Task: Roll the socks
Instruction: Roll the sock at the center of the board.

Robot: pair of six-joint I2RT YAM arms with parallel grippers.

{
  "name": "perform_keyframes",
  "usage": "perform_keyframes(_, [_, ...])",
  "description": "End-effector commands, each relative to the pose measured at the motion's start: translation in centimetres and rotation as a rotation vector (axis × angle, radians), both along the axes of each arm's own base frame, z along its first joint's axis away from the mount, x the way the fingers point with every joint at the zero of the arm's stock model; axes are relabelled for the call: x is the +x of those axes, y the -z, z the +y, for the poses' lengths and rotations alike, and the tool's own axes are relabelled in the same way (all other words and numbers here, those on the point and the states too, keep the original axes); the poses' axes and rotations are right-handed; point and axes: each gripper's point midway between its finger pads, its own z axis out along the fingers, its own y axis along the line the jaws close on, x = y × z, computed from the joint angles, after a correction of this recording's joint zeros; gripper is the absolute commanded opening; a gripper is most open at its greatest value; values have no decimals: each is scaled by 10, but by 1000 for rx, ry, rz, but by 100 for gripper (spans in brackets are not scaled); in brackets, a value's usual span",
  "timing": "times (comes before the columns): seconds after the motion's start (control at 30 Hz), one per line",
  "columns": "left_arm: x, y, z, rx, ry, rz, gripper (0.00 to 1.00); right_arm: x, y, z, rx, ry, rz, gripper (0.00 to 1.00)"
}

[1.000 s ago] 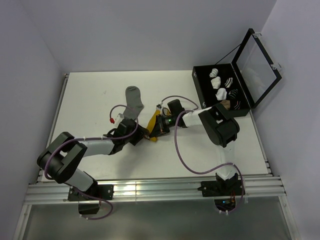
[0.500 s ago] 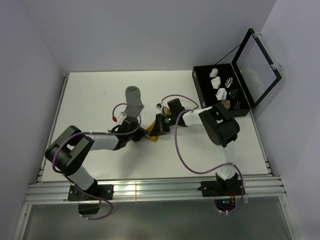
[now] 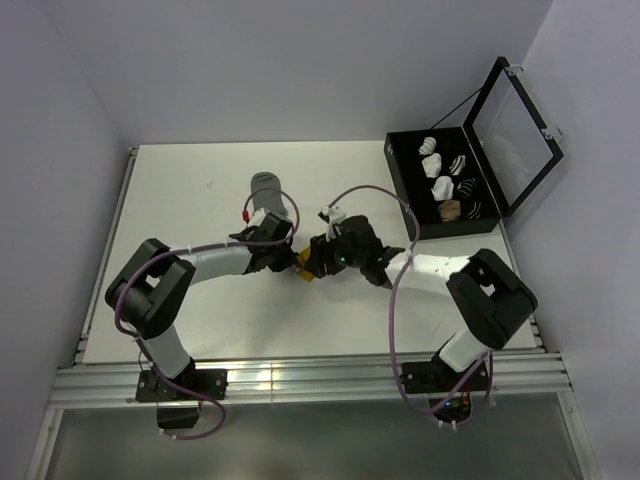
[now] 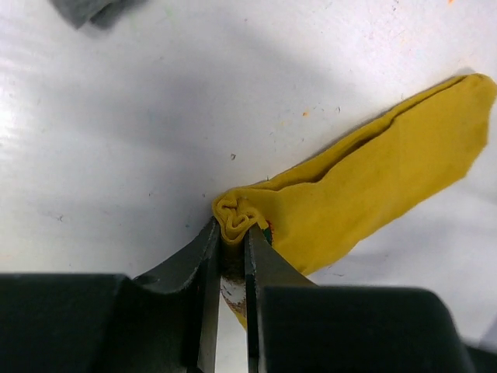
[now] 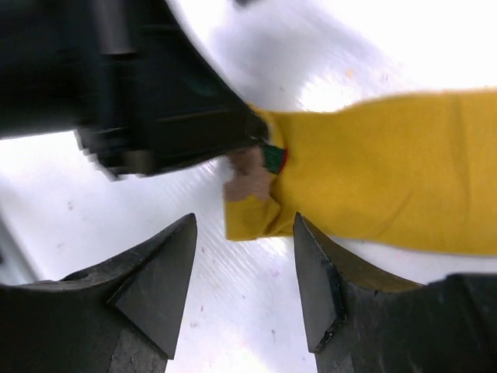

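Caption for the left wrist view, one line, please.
Left gripper shut on the bunched end of the mustard-yellow sock, which lies flat on the white table.

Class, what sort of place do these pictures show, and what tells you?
Probably a robot lab cell: a white table between plain walls, two arms bolted to an aluminium rail, a black case of sock bundles.

in the top view the yellow sock (image 3: 301,272) shows only as a sliver, the rest hidden under the left gripper (image 3: 292,262) and the right gripper (image 3: 313,262). the left arm (image 3: 215,263) covers the lower part of the grey sock (image 3: 268,186). in the right wrist view the left gripper is a dark blur, and the yellow sock runs off the right edge.
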Motion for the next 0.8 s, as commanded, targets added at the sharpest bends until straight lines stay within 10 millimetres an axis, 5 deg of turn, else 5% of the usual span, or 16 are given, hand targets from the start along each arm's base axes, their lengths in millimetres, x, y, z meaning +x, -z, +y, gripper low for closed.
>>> perform_keyframes(0.0, [-9,15,21,206,98,67,0,14,-18,-2,-109,84,-293,61])
perform_keyframes(0.37, [1,7,7,211,187,47,1,4,-17,24,-234,105,-509,60])
perform_keyframes(0.77, [0,12,7,158,186,60,0,-2,9,47,-283,65,-488,56])
